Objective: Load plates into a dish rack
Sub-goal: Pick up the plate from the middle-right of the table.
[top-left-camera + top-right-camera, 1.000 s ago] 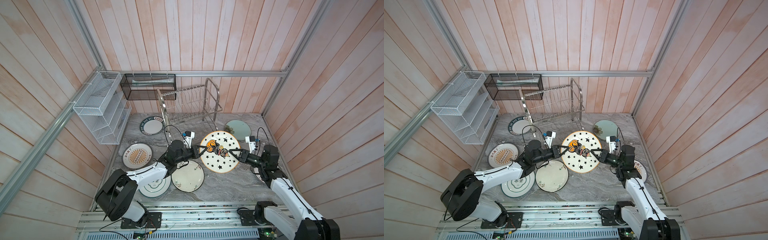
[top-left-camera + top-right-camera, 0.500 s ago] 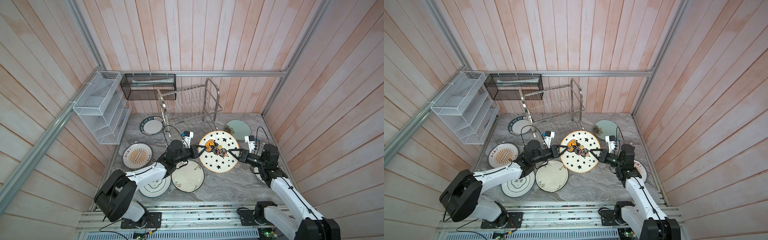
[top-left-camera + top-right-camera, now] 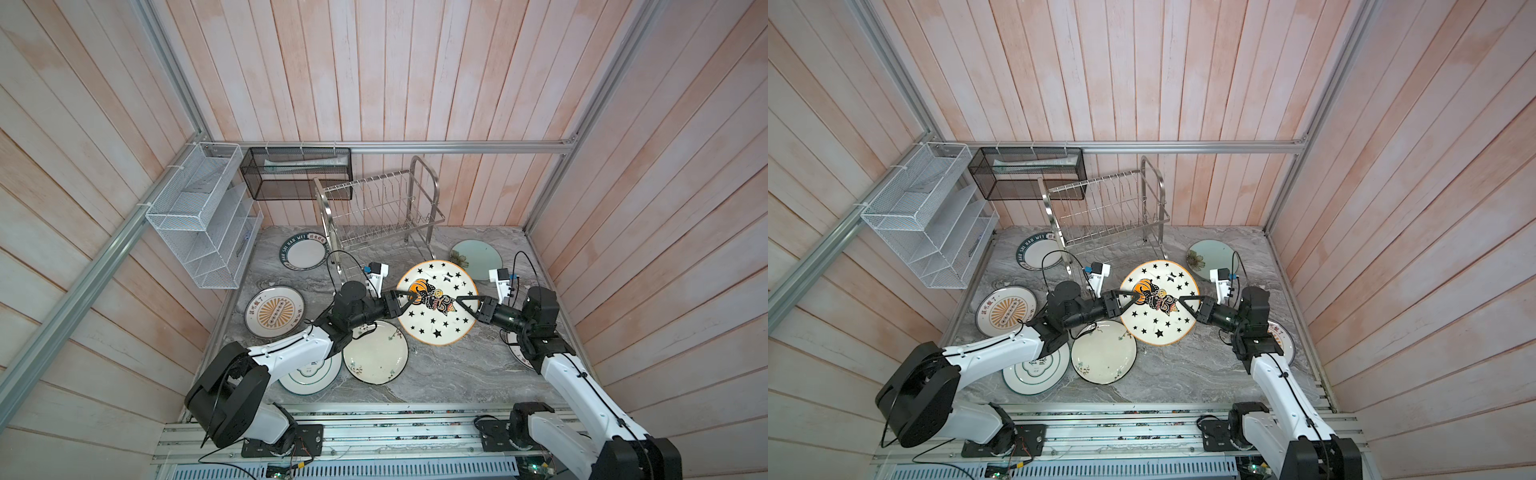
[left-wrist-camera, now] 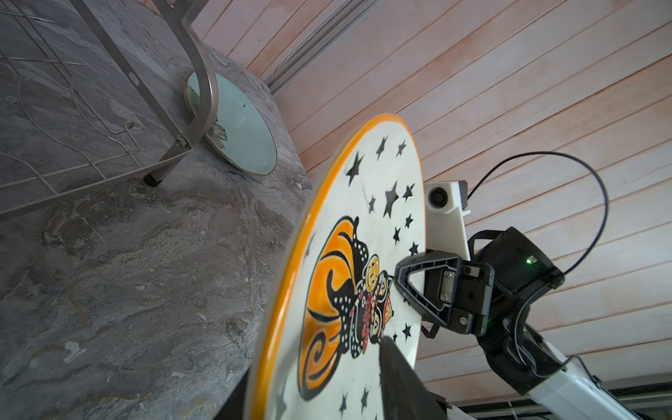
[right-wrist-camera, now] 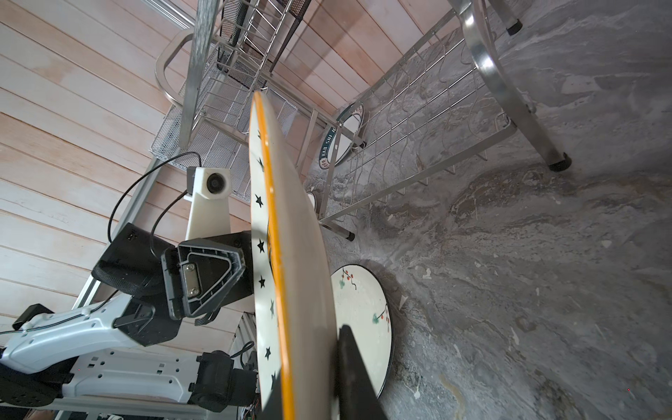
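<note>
Holds the star plate (image 3: 434,332) off the surface (image 3: 436,376) near its middle, face tilted up toward the top cameras, at 6 o'clock of the dish rack (image 3: 378,208) and apart from it. Clamps the right hand (image 3: 463,305) on the plate's 3 o'clock rim and straddles the 9 o'clock rim with the left hand (image 3: 405,302). Shows, in both top views, only the face-side finger of each hand. Confirms the right hand's clamp from the wrists: one finger (image 4: 418,280) flat on the printed face beside the pumpkin figure in the left wrist view, its mate (image 5: 349,367) pressed against the plain back in the right wrist view. Opens the left hand, slack around the rim: face-side finger (image 5: 211,276) close to the starred face in the right wrist view. Reveals the plate edge-on, orange rim (image 5: 271,203) in line, only from the right wrist. Places around the star plate, in a top view, a pale blue plate (image 3: 478,259) at 1 o'clock, a cream sprig plate (image 3: 376,353) at 7 o'clock just beside it, a sunburst plate (image 3: 274,311) at 9 o'clock and a lettered-rim plate (image 3: 305,251) at 10 o'clock by the rack's foot, all flat on the surface. Hides two more plates partly under the arms, one (image 3: 309,374) under the left, one (image 3: 1281,336) under the right. Hangs a white mesh shelf (image 3: 199,216) and a black mesh basket (image 3: 297,172) on the walls at 9 and 10 o'clock of the rack.
</note>
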